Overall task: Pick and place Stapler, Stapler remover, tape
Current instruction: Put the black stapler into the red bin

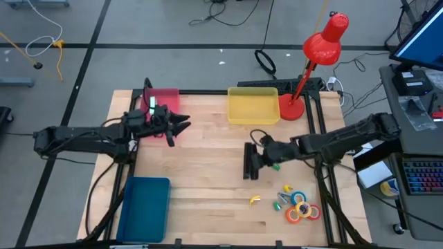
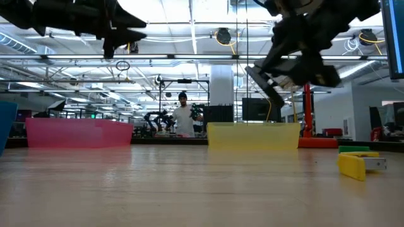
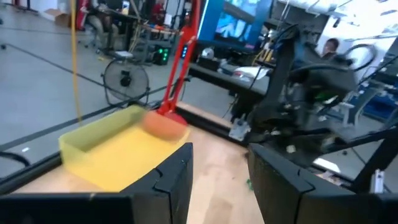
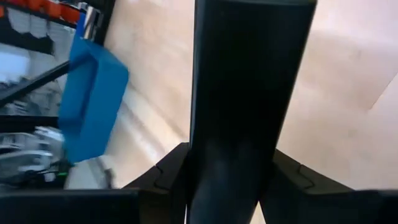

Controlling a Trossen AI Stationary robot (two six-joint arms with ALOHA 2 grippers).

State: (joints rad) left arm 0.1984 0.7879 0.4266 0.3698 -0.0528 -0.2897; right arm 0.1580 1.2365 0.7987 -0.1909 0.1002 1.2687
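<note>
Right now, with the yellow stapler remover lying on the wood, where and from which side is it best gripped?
Probably from straight above, gripping across the narrow middle of the stapler remover: it lies low and alone on the table, clear of the tape rolls. The right gripper holds the black stapler.

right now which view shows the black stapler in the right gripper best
The high view: the stapler shows whole, clamped in the right gripper above the table. The right wrist view fills with its dark body; the low view shows it tilted; the left wrist view blurs it.
</note>
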